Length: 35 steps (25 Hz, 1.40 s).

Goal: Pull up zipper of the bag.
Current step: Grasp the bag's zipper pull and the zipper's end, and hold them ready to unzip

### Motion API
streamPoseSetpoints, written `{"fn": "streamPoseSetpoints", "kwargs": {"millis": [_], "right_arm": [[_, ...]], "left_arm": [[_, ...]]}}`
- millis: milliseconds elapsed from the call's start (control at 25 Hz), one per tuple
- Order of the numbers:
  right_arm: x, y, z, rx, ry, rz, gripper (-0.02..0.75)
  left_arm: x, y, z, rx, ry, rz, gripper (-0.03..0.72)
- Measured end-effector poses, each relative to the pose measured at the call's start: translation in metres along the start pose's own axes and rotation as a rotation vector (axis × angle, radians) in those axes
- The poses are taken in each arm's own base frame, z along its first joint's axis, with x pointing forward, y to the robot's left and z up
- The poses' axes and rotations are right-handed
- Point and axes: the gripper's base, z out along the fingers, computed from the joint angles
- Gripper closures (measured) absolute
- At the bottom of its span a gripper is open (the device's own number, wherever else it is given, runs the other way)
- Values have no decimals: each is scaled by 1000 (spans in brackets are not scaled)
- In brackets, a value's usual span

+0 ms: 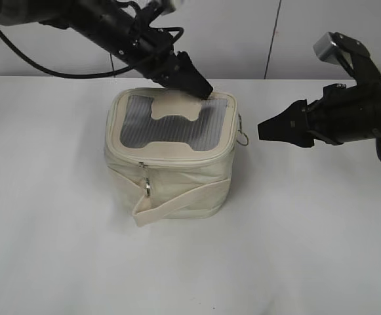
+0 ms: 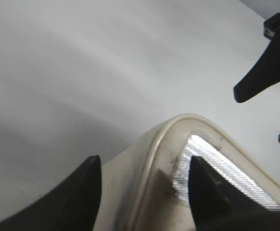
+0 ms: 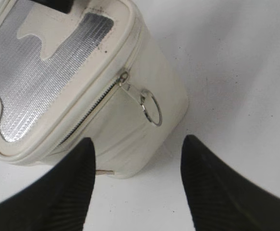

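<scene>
A cream fabric bag (image 1: 177, 172) with a silver ribbed top panel stands on the white table. A zipper runs round its lid. One zipper pull with a metal ring (image 1: 242, 138) hangs at the bag's right side and shows in the right wrist view (image 3: 151, 108). Another pull (image 1: 146, 186) hangs at the front. My left gripper (image 1: 202, 87) is open, its fingers either side of the lid's back right corner (image 2: 143, 163). My right gripper (image 1: 263, 128) is open and empty, right of the bag and apart from it (image 3: 140, 144).
The bag's cream strap (image 1: 177, 207) loops across its front. The white table (image 1: 308, 249) stretches all around the bag, with a pale wall behind it.
</scene>
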Motion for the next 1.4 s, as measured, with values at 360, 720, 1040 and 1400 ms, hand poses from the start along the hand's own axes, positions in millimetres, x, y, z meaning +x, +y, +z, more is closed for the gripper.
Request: {"fn": "streamPoseSetpoints", "kwargs": {"millis": [360, 720, 1040, 1400], "right_arm": [[3, -2, 5, -3, 14, 3, 287], [17, -14, 25, -14, 62, -132, 288], [13, -18, 37, -43, 29, -135, 289], [5, -19, 51, -92, 9, -117, 289]], "left_arm": [[7, 5, 6, -3, 29, -7, 599], [7, 5, 7, -4, 33, -4, 630], [7, 5, 7, -4, 34, -4, 637], [5, 3, 5, -13, 42, 10, 638]]}}
